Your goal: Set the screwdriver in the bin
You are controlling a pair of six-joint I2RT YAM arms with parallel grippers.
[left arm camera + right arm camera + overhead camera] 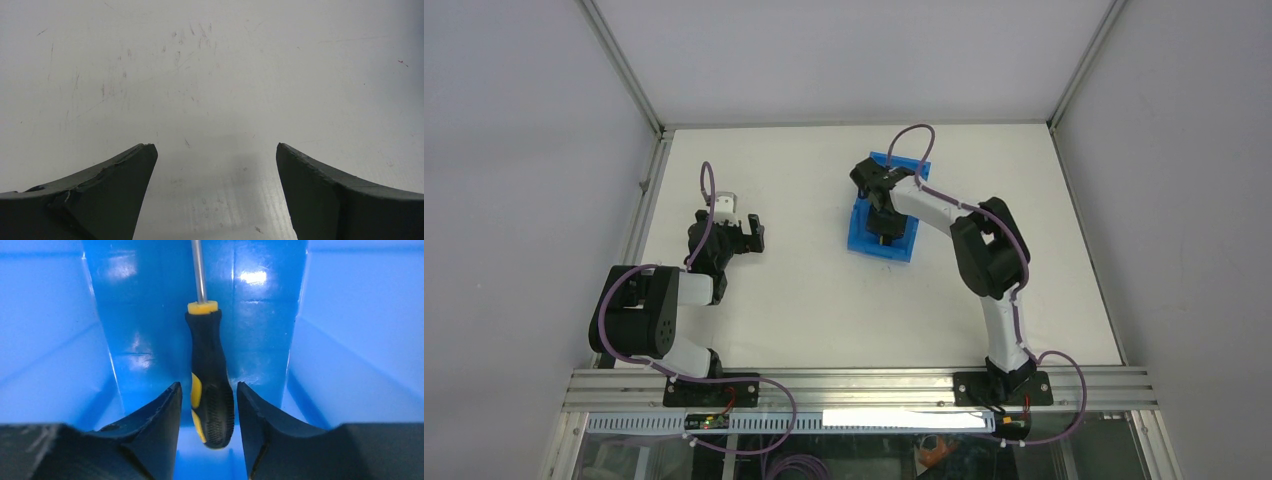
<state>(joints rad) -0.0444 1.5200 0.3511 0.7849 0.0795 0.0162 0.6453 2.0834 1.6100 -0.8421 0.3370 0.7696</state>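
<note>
Your right claw is down inside the bin, its fingers only a little apart. The thick end of the screwdriver handle sits between them. A thin strip of blue shows between the handle and one finger, and barely a hairline at the other. So the claw stands slightly open around the handle rather than clamped on it.

The screwdriver appears to rest on the bin's floor, midway between the two long walls. Its yellow collar and thin metal shaft point away from the claw toward the bin's far wall. The shaft's tip runs out of the wrist view.

From above, the bin sits on the white table with the right arm reaching over it.

Your left claw is well away from the bin, on the left arm's side. Its fingers are spread wide above the scuffed table surface with nothing between them.
</note>
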